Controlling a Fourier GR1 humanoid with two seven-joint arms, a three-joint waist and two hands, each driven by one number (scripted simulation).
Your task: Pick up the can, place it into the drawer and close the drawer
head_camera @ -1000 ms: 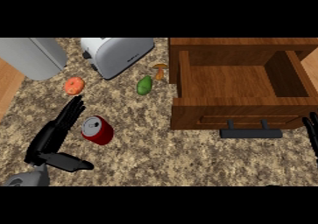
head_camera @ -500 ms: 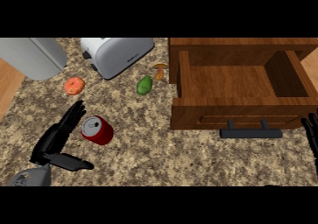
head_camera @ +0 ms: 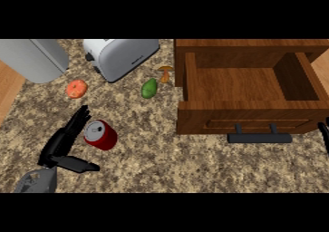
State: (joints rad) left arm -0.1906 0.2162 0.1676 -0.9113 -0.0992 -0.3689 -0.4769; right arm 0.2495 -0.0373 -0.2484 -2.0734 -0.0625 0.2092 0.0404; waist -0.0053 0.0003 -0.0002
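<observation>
A red can (head_camera: 101,134) with a silver top stands upright on the speckled counter, left of centre. My left hand (head_camera: 63,141) is open just left of the can, straight fingers alongside it and thumb stretched out below; I cannot tell whether the fingers touch it. The wooden drawer (head_camera: 250,117) stands pulled open at the upper right, nothing inside, its black handle (head_camera: 259,137) on the front. Only the fingertips of my right hand (head_camera: 328,138) show at the right edge, straight and pointing up, just right of the handle.
A silver toaster (head_camera: 120,56) and a grey appliance (head_camera: 29,59) stand at the back left. An orange fruit (head_camera: 76,88), a green fruit (head_camera: 149,88) and a small mushroom (head_camera: 165,72) lie between them and the drawer. Wooden floor (head_camera: 1,97) borders the counter's left edge.
My left hand has moved a little to the right, closing in on the can. The can and the drawer have stayed where they were; the right hand has moved a little to the right and down.
</observation>
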